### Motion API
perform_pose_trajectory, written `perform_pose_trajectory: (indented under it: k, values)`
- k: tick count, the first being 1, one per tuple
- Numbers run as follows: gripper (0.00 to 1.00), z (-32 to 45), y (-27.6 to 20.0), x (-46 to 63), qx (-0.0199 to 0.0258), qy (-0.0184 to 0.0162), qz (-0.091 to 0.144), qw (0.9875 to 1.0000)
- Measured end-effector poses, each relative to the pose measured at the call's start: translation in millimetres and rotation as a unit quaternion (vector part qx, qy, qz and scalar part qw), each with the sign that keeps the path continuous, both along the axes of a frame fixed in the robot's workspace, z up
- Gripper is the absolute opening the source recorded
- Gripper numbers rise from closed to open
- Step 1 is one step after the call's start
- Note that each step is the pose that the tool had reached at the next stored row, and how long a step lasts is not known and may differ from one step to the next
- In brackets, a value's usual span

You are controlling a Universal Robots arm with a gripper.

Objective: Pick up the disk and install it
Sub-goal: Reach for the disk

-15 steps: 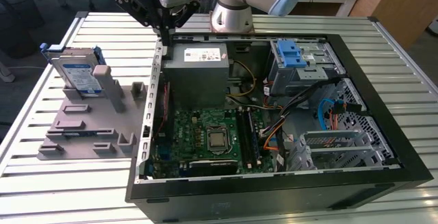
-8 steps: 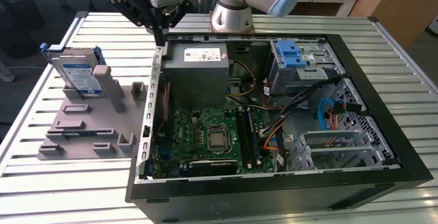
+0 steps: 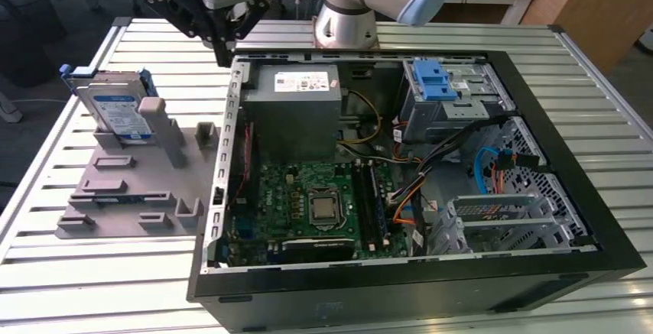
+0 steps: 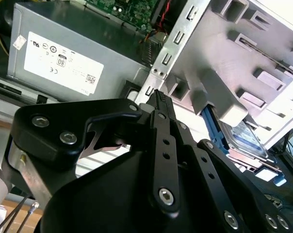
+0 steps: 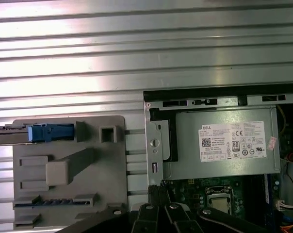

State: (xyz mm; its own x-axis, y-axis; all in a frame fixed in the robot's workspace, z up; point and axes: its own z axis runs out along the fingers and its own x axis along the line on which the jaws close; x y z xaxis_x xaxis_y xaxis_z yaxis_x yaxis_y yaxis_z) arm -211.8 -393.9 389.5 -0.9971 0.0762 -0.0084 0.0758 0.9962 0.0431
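Pickup not begun: your gripper (image 3: pixel 222 59), jaws together & empty, hangs nr PC case (image 3: pixel 408 292); disk (image 3: pixel 112 108) needs them parted.

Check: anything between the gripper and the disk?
Nothing visible. The gripper hangs over the case wall; the disk stands upright in the grey holder toward the exterior view's left, only slatted table between.

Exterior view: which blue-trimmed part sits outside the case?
The disk, standing in the grey holder at the exterior view's left; the blue-latched drive cage sits inside the case.
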Motion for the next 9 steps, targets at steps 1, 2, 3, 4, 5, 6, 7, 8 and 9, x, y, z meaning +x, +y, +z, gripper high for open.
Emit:
perform_pose_trajectory:
  k: [1, 2, 3, 4, 5, 6, 7, 8, 9]
  values:
    - [0.11, 0.0, 0.1, -1.3, 0.0, 0.0003, 0.0, 1.0]
    - [0.11, -0.1, 0.2, -2.3, 0.0, 0.0005, 0.0, 1.0]
    - [0.11, -0.2, 0.3, -3.2, 0.0, 0.0007, 0.0, 1.0]
    - [0.11, -0.2, 0.4, -3.9, 0.0, 0.0009, 0.0, 1.0]
    - [0.11, -0.2, 0.4, -4.9, 0.0, 0.0011, 0.0, 1.0]
    - [0.11, -0.3, 0.5, -5.8, 0.0, 0.0012, 0.0, 1.0]
    - [0.11, -0.4, 0.5, -6.7, 0.0, 0.0013, 0.0, 1.0]
    - [0.11, -0.5, 0.6, -7.5, 0.0, 0.0014, 0.0, 1.0]
    - [0.11, -0.5, 0.6, -8.4, 0.0, 0.0015, 0.0, 1.0]
